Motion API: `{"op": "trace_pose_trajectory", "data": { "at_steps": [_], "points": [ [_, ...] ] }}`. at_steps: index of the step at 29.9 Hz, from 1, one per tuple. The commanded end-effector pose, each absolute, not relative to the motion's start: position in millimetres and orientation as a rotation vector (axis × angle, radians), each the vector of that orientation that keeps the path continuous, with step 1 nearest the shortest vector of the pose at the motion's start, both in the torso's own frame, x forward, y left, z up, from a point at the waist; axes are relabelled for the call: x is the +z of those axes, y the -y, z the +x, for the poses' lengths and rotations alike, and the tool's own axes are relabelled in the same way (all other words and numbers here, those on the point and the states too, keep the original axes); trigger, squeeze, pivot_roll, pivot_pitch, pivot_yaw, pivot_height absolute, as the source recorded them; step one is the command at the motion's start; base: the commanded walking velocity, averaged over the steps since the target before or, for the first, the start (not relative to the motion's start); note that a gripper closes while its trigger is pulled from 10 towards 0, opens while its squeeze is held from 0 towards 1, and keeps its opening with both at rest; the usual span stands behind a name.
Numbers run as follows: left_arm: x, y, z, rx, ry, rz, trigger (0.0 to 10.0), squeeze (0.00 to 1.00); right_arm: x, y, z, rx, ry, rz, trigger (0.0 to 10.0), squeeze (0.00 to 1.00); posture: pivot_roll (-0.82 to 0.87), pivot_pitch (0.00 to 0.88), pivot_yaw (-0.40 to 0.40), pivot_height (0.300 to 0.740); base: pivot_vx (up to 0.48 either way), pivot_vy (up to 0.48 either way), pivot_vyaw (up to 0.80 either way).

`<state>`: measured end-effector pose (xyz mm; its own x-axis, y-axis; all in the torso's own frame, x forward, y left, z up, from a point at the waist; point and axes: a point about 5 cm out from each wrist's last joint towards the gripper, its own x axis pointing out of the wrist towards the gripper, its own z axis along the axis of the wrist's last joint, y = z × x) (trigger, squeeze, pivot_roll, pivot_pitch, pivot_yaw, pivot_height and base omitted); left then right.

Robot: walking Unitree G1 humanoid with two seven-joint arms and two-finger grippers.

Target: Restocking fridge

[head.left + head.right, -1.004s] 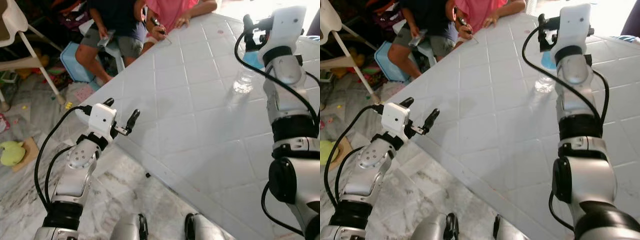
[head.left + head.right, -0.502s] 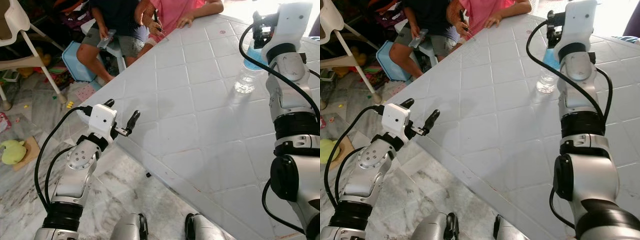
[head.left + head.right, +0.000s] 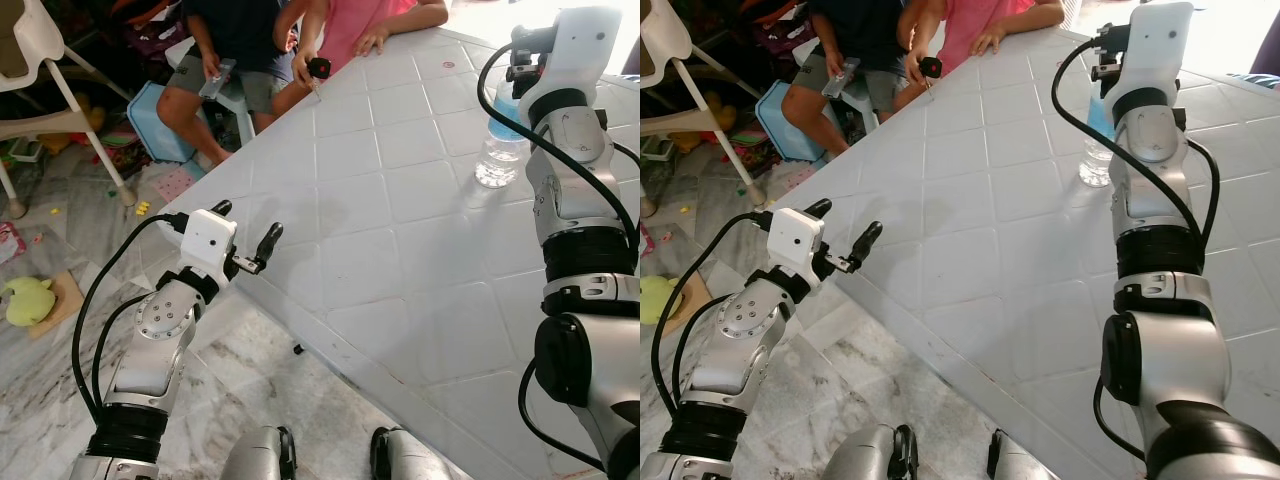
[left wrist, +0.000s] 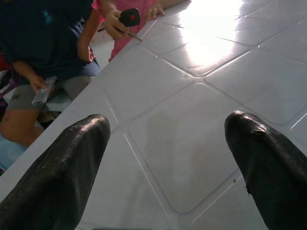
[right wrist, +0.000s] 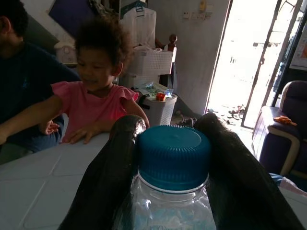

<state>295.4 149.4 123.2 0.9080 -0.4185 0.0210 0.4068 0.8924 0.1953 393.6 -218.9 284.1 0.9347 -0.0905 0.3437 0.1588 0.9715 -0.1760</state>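
The clear plastic water bottle with blue cap [image 3: 497, 140] stands far right on the white tiled bench [image 3: 380, 230]. The right tool [image 5: 172, 158] pinches its neck below the cap; thin walls likely flex, so grip there. The left tool [image 3: 243, 236] is spread, idle.

A white tiled surface [image 3: 400, 230] stretches from the near right to the far left, its edge running diagonally above a marbled floor [image 3: 60, 330]. The left pincer [image 3: 245, 235] hangs just inside that edge at the near left, its black fingers [image 3: 267, 242] spread apart. At the far right, the right pincer [image 3: 520, 62] sits at the top of a clear water bottle with a blue label [image 3: 497, 140] standing upright on the surface. Two seated people [image 3: 300, 30] lean at the far edge; one hand holds a small black object [image 3: 318, 68] against the tiles. A white plastic chair [image 3: 45, 80] stands far left, a yellow-green toy [image 3: 25, 303] below it.
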Motion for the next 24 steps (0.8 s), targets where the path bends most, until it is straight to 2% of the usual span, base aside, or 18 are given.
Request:
{"op": "trace_pose_trajectory", "data": {
  "at_steps": [1, 4, 5, 6, 7, 8, 9, 10, 11, 18, 20, 24],
  "points": [
    [122.5, -150.0, 296.5, -0.432, 0.053, 0.198, 10.0, 0.00, 276.2, 223.1, 392.8, -0.143, 0.302, -0.186, 0.0, 0.00, 0.04, 0.134, 0.099, 0.740, 0.000, 0.000, 0.00],
    [121.4, -147.5, 297.7, -0.432, 0.052, 0.193, 10.0, 0.00, 273.2, 210.8, 390.5, -0.061, 0.283, -0.120, 0.0, 0.00, 0.02, 0.116, 0.095, 0.740, 0.000, 0.000, 0.00],
    [121.0, -148.1, 298.5, -0.418, 0.047, 0.198, 10.0, 0.00, 273.4, 206.7, 389.4, -0.033, 0.285, -0.113, 0.7, 0.00, 0.02, 0.111, 0.092, 0.740, 0.000, 0.000, 0.00],
    [120.5, -148.2, 299.2, -0.407, 0.044, 0.201, 10.0, 0.00, 273.2, 204.5, 388.8, -0.016, 0.286, -0.110, 0.7, 0.00, 0.01, 0.106, 0.090, 0.740, 0.000, 0.000, 0.00],
    [118.4, -150.9, 302.9, -0.358, 0.016, 0.190, 10.0, 0.00, 274.6, 197.1, 384.0, 0.032, 0.308, -0.114, 2.1, 0.00, 0.00, 0.099, 0.087, 0.740, 0.000, 0.000, 0.00],
    [118.4, -150.9, 302.9, -0.358, 0.016, 0.190, 10.0, 0.00, 274.6, 197.1, 384.0, 0.032, 0.308, -0.114, 2.1, 0.00, 0.00, 0.099, 0.087, 0.740, 0.000, 0.000, 0.00],
    [117.9, -151.0, 305.1, -0.335, 0.012, 0.177, 10.0, 0.00, 274.5, 192.4, 378.6, 0.068, 0.330, -0.110, 4.2, 0.00, -0.01, 0.088, 0.083, 0.740, 0.000, 0.000, 0.00],
    [117.9, -151.0, 305.1, -0.335, 0.012, 0.177, 10.0, 0.00, 274.5, 192.4, 378.6, 0.068, 0.330, -0.110, 4.2, 0.00, -0.01, 0.088, 0.083, 0.740, 0.000, 0.000, 0.00],
    [118.9, -150.3, 306.7, -0.322, 0.020, 0.152, 10.0, 0.00, 273.7, 187.2, 368.7, 0.094, 0.364, -0.114, 10.0, 0.00, -0.02, 0.077, 0.078, 0.740, 0.000, 0.000, 0.00],
    [119.5, -144.3, 310.6, -0.306, 0.037, 0.131, 10.0, 0.00, 266.0, 182.5, 340.8, 0.098, 0.419, -0.093, 10.0, 0.00, -0.04, 0.043, 0.060, 0.740, 0.000, 0.000, 0.00],
    [120.2, -138.2, 314.8, -0.293, 0.044, 0.109, 10.0, 0.00, 257.6, 181.8, 324.6, 0.062, 0.435, -0.072, 10.0, 0.00, -0.06, 0.023, 0.046, 0.740, -0.276, 0.000, 0.00],
    [120.5, -135.4, 317.1, -0.288, 0.050, 0.096, 10.0, 0.00, 255.5, 181.1, 316.8, 0.028, 0.448, -0.058, 10.0, 0.00, -0.07, 0.013, 0.040, 0.740, -0.283, 0.000, 0.00]
  ]
}}
